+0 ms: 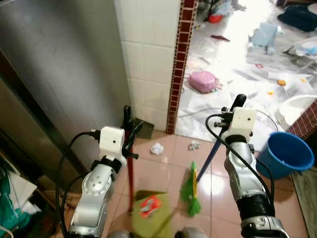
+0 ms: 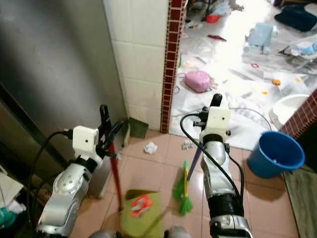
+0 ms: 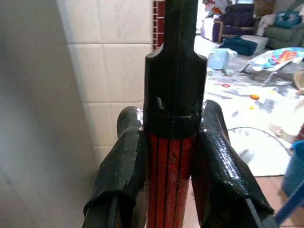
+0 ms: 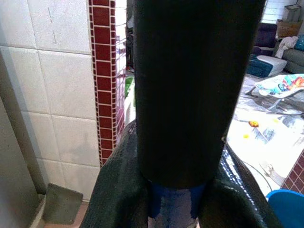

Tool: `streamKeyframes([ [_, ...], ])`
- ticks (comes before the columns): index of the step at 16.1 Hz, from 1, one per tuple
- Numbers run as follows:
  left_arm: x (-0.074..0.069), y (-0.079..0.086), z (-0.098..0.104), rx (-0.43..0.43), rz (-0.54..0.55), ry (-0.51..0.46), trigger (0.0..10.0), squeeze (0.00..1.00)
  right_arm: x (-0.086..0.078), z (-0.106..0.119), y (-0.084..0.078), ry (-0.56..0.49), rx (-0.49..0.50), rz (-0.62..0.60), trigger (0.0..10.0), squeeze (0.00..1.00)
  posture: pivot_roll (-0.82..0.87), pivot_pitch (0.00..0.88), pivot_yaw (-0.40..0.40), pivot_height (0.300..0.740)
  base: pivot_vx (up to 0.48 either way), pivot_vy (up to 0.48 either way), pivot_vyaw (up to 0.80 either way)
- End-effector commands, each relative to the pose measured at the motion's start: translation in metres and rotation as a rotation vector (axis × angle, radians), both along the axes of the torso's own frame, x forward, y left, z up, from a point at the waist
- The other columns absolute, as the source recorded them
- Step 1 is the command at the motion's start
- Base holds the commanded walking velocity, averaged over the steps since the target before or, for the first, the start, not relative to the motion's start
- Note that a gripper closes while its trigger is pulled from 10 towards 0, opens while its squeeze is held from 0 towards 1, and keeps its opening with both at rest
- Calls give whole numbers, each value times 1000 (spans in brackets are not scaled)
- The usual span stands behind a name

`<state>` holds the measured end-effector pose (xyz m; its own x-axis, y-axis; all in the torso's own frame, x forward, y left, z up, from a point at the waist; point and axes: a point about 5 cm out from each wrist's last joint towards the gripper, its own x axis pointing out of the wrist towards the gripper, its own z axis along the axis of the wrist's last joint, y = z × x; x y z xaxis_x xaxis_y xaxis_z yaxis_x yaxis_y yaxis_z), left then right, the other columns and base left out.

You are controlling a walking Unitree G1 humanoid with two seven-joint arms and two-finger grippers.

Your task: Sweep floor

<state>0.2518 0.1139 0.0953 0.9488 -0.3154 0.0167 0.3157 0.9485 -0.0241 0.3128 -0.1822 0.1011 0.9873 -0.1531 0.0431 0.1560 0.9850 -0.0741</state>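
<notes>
Green dustpan [image 1: 151,215], left claw [image 1: 130,130] gripping red ribbed handle [image 3: 171,175]

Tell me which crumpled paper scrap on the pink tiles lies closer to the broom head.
The right-hand scrap, nearer the red brick strip; it sits closest above the green broom head. The whiter scrap lies further left, toward the dustpan handle.

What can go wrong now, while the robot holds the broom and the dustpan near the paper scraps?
The crumpled paper scraps lie close to the tiled wall corner, so the green broom in the right gripper may push them against it. The blue bucket stands beside the right arm; a wide stroke might knock it. The left gripper holds the green dustpan by its red handle; it may swing.
</notes>
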Motion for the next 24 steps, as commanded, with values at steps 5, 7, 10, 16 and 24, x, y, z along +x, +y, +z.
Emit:
streamKeyframes([
  [5,2,-2,16,-29,-20,-67,10000,0,2,1,1,3,-18,16,10000,0,-25,0,12,740,51,0,-480],
  [7,1,-2,16,-34,-25,-65,10000,0,2,1,2,2,-17,17,10000,0,-25,0,12,740,262,0,-800],
  [10,1,-3,15,-37,-27,-63,10000,0,2,0,3,4,-15,18,10000,0,-27,0,13,740,274,0,-696],
  [16,1,-3,15,-42,-28,-60,10000,0,2,0,1,9,-20,18,10000,0,-31,0,10,740,274,0,-532],
  [24,1,-3,14,-41,-30,-57,10000,0,1,-1,1,13,-27,19,10000,0,-34,0,12,740,277,0,-340],
])
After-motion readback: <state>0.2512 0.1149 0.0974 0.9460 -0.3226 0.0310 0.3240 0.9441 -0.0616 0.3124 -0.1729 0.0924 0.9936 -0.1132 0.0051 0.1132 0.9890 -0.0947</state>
